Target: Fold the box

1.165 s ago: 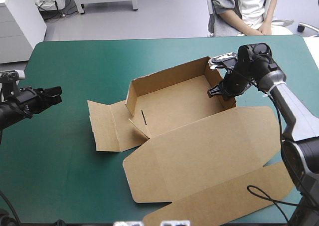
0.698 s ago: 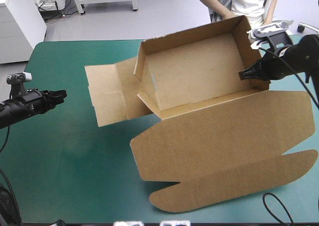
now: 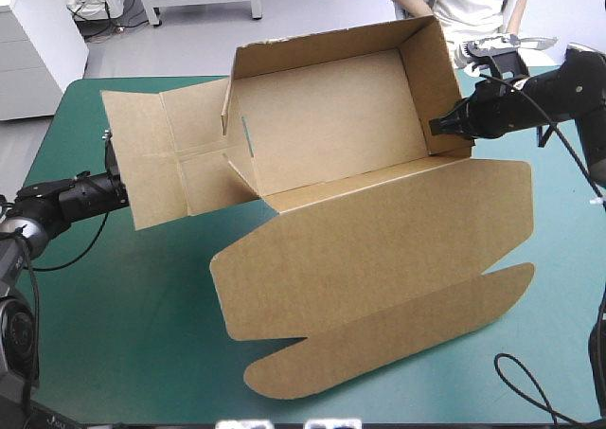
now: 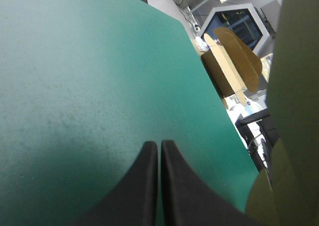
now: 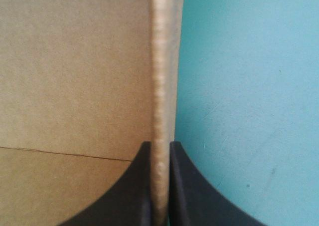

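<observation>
Right tool (image 3: 437,126) is clamping the right wall of the box (image 3: 331,135), holding it tilted above the table (image 3: 142,334). Left tool (image 3: 115,194) is resting pressed together, empty, beside the unfolded left flap (image 3: 151,154). Step in hand: wall-forming. The next move is likely calling for raising and tucking that flap.

The box (image 3: 327,131) has risen and tilted, its side flap now at the left gripper (image 4: 159,147).

Your right gripper (image 5: 160,151) has the thin edge of the box (image 5: 75,76) wall pinched between its black fingers. Brown board fills one side; the teal-green cover (image 5: 249,111) shows on the other.
</observation>
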Robot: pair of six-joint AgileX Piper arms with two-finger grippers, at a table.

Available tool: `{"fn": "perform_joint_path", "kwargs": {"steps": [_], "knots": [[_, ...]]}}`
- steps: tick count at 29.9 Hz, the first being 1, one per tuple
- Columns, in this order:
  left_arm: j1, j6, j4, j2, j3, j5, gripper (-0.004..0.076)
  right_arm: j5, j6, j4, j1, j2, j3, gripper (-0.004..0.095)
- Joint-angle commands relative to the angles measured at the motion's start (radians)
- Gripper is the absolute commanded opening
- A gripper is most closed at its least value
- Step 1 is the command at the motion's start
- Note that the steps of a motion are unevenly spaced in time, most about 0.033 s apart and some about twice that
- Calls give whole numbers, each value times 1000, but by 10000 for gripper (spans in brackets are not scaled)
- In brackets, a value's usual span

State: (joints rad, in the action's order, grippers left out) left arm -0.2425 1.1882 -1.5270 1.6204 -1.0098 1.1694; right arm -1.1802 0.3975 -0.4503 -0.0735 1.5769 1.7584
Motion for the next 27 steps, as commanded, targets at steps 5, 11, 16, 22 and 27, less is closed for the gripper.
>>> {"fn": "perform_joint_path", "kwargs": {"steps": [5,11,16,22,27], "knots": [[42,-73,-92,-92,-89,127,6,109,0,-69,5,28,30,-13],[55,-143,-93,-142,-148,103,-10,127,-8,-22,-38,45,30,-13],[101,-258,54,-163,-210,-39,-10,179,-72,108,-131,47,30,-13],[174,-441,318,-193,-301,-153,-10,189,-126,185,-202,70,30,-13],[235,-642,587,-223,-357,-227,-10,230,-156,211,-244,78,30,-13]]}}
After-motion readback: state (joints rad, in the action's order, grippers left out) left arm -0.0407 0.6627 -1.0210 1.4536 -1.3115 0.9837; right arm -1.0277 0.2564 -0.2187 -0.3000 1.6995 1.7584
